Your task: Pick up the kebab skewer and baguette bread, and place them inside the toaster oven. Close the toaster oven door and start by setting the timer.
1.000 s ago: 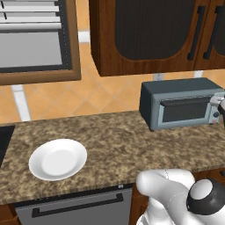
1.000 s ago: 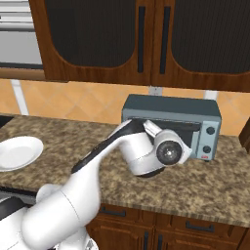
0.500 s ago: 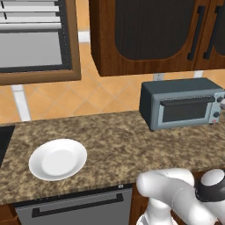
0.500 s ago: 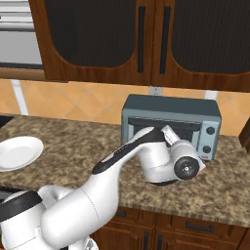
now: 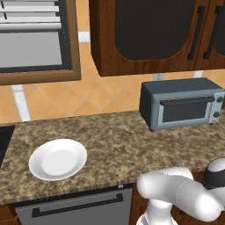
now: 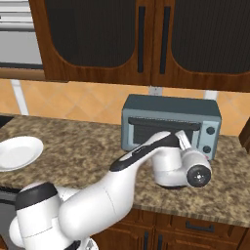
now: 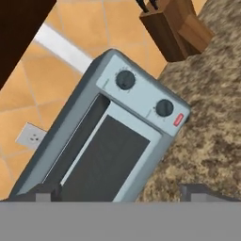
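With the toaster oven door (image 7: 106,160) shut, the wide-open, empty gripper (image 7: 121,192) should be lined up squarely on the upper timer knob (image 7: 125,79) before it's turned.

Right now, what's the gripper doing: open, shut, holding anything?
Gripper: open and empty, fingertips spread wide, aimed at the toaster oven, whose door is closed.

Toaster oven (image 7: 113,141) interior behind dark glass
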